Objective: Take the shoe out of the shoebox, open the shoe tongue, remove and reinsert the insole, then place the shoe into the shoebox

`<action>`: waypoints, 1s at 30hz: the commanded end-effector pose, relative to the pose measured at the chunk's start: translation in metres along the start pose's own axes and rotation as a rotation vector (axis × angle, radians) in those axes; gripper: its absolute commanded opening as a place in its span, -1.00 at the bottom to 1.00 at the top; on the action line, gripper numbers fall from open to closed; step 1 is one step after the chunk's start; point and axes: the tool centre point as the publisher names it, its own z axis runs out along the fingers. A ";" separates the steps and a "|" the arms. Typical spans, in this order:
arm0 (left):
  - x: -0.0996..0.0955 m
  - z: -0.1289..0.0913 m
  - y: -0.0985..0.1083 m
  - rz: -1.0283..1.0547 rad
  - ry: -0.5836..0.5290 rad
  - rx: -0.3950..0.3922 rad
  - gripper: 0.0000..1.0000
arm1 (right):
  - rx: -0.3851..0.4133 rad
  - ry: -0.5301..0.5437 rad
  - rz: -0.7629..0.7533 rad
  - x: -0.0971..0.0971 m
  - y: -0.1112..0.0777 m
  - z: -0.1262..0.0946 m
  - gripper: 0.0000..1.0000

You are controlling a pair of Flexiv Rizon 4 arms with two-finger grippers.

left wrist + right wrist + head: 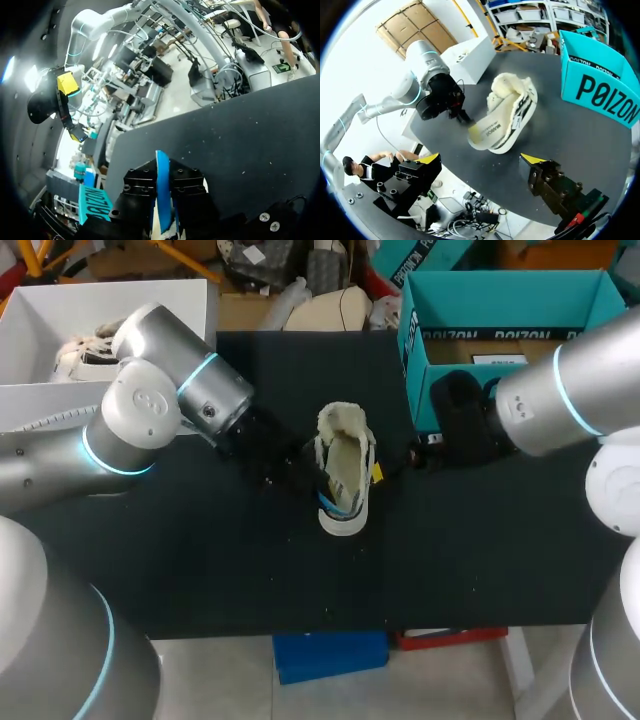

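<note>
The shoe (345, 475) lies on the table (250, 580), about at its middle, its length running from far to near. The shoebox (510, 290) stands on the table's far right corner, apart from the shoe, to its right and farther back. The left gripper (161, 192) is at the shoe's left side, its fingers pressed on an edge of the insole from two sides. The right gripper (480, 159) is just right of the shoe, between it and the shoebox, on the box's near side. The shoe lies ahead of its spread fingers, not between them.
</note>
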 end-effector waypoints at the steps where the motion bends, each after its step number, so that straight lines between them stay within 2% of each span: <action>1: -0.002 0.002 0.002 0.002 -0.012 -0.003 -1.00 | 0.001 -0.004 0.001 0.001 0.000 0.001 1.00; 6: -0.010 0.003 -0.007 -0.003 -0.035 0.025 -1.00 | 0.001 -0.004 0.001 0.001 0.000 0.001 1.00; 10: -0.010 0.006 -0.024 -0.037 -0.039 0.053 -1.00 | 0.001 -0.004 0.001 0.001 0.000 0.001 1.00; 17: -0.006 0.003 -0.049 -0.067 -0.074 0.044 -1.00 | 0.001 -0.004 0.001 0.001 0.000 0.001 1.00; 24: -0.012 0.003 -0.074 -0.064 -0.120 0.057 -1.00 | 0.001 -0.004 0.001 0.001 0.000 0.001 1.00; 30: -0.013 0.003 -0.084 -0.080 -0.164 0.042 -1.00 | 0.001 -0.004 0.001 0.001 0.000 0.001 1.00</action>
